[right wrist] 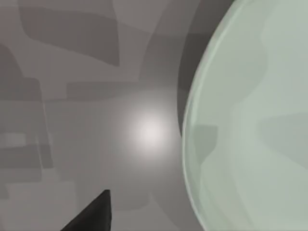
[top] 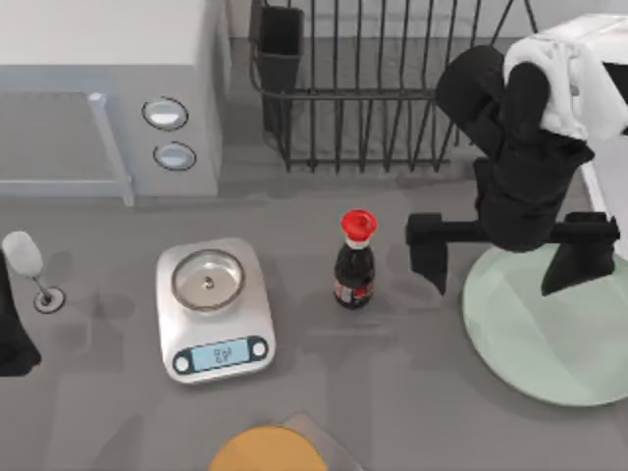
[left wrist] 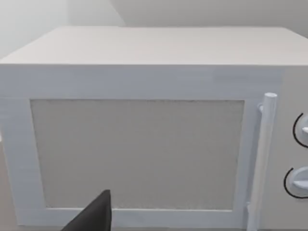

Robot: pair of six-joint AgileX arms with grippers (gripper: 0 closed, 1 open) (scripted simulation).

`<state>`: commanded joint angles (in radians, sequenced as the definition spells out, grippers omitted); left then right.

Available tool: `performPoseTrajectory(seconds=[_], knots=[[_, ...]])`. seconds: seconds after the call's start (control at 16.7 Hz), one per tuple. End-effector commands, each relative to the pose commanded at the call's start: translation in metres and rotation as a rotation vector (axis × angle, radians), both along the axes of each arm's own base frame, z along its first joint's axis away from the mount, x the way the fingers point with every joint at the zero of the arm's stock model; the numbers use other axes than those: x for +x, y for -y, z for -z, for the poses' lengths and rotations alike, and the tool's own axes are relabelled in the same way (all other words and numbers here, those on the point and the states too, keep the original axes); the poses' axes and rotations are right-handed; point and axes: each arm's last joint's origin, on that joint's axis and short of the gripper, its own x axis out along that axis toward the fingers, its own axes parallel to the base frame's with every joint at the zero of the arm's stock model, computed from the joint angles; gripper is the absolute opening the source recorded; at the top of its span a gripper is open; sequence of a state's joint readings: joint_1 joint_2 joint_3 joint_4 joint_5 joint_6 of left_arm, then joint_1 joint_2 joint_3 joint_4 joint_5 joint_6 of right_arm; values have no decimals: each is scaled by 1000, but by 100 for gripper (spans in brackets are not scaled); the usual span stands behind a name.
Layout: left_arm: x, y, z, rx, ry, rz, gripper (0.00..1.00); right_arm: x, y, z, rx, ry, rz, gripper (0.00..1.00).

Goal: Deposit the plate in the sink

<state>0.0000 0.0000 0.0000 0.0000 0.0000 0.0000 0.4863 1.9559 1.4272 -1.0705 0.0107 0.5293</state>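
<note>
We hold our right pincer (top: 497,258) over the far-left edge of the plate (top: 549,343), at the right side of the tabletop (top: 392,392). Its two dark fingers (top: 430,257) are spread wide apart and grip nothing: one hangs over bare tabletop just left of the plate's rim, the other over the plate itself. From above we cannot tell whether either finger touches the plate. The plate lies flat on the tabletop, its far part hidden under our arm and its right edge cut off by the picture's border. In our right wrist view the plate (right wrist: 250,125) shows its pale green face and raised rim beside the grey tabletop (right wrist: 86,120), with one dark fingertip (right wrist: 94,214) at the picture's edge.

Left of the plate stands a soy sauce bottle (top: 354,260) with a red cap, well apart from it. Further left sits a kitchen scale (top: 215,310), then a wine glass (top: 29,265). An orange-yellow disc (top: 265,451) lies at the near edge. A black wire dish rack (top: 373,88) stands at the back, beside a white microwave (top: 108,88).

Our left arm sits at the left edge, its pincer (top: 12,339) dark and low; we cannot tell how its fingers stand. Our left wrist view faces the microwave (left wrist: 139,144) door.
</note>
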Motion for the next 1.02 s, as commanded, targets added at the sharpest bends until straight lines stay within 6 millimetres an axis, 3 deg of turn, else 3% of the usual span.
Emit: performPoseTrajectory(seconds=[0.48,0.9,1.02], knots=[[0,0,0,0,0,0,100,-2,-1,74,-4,-8,-4,100],[0,0,0,0,0,0,100,-4,-8,82,22,20,-27,100],[0,0,0,0,0,0,100,-4,-8,82,22,20,-27,85]])
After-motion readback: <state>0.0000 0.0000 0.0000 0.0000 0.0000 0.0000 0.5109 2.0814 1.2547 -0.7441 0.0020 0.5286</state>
